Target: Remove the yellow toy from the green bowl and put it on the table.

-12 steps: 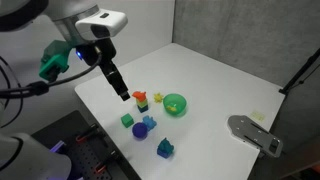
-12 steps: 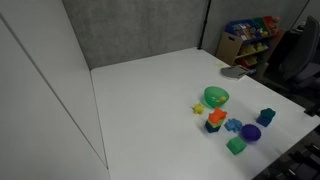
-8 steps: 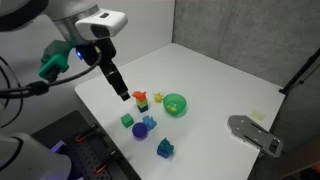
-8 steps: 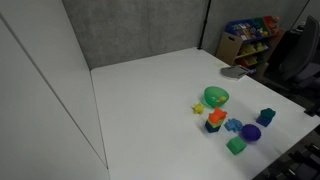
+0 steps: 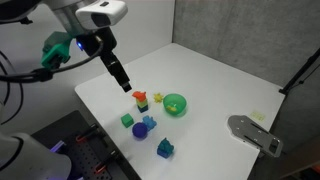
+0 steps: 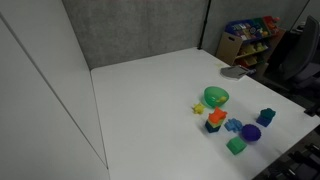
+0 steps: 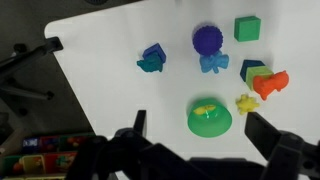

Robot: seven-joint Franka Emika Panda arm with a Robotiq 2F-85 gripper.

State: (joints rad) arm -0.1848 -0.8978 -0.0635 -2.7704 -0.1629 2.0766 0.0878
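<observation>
Gripper (image 5: 122, 87): spread wide, holding nothing, with 2 fingers (image 7: 135, 130) framing the lower edge of the wrist view. Hangs tilted above the table (image 5: 210, 75), apart from every toy. Nearest in an exterior view: stack of three blocks, orange toy on top. Centred between the fingers in the wrist view: bowl (image 7: 210, 122), upright on the table, with the yellow toy (image 7: 207, 107) lying inside, small and pale, detail not legible. Just beside the bowl, on the table: brighter yellow star (image 7: 245, 102). Further out: purple ball (image 7: 207, 38), blue piece (image 7: 211, 64) just beside it, second blue piece (image 7: 152, 59) apart, green cube (image 7: 246, 28). In both exterior views: all toys grouped near 1 table edge.
</observation>
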